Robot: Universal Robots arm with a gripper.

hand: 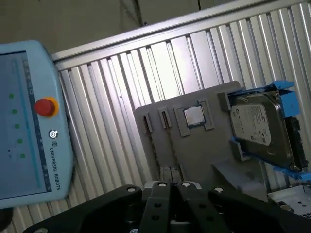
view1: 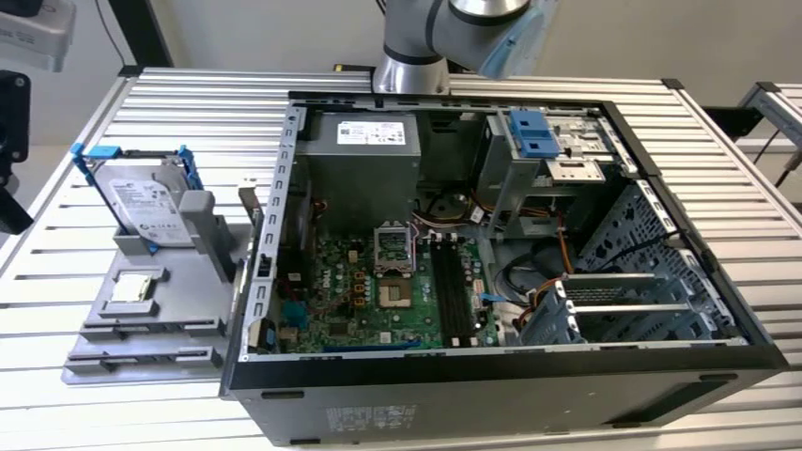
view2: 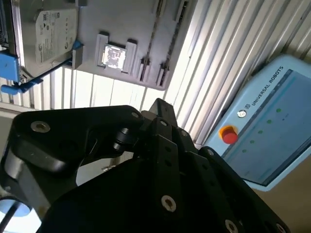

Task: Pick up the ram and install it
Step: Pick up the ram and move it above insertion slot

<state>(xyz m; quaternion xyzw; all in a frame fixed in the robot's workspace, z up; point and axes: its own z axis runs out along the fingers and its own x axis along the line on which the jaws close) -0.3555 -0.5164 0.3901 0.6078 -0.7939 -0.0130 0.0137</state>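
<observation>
My gripper (hand: 172,185) hangs high above the ribbed table, over the grey parts holder (hand: 194,150); its black fingers meet, shut with nothing seen between them. In the second wrist view the gripper (view2: 160,106) shows as a black linkage. Two long grooves (hand: 153,143) in the holder carry thin dark lines; I cannot tell whether one is the ram. In the exterior view the holder (view1: 163,282) lies to the left of the open computer case (view1: 501,376). The black memory slots (view1: 448,282) run along the motherboard inside it.
A silver hard drive (view1: 145,207) in a blue bracket and a small square processor chip (view1: 131,287) sit on the holder. A light-blue teach pendant (hand: 24,121) lies on the table beside it. The arm's base (view1: 414,56) stands behind the case.
</observation>
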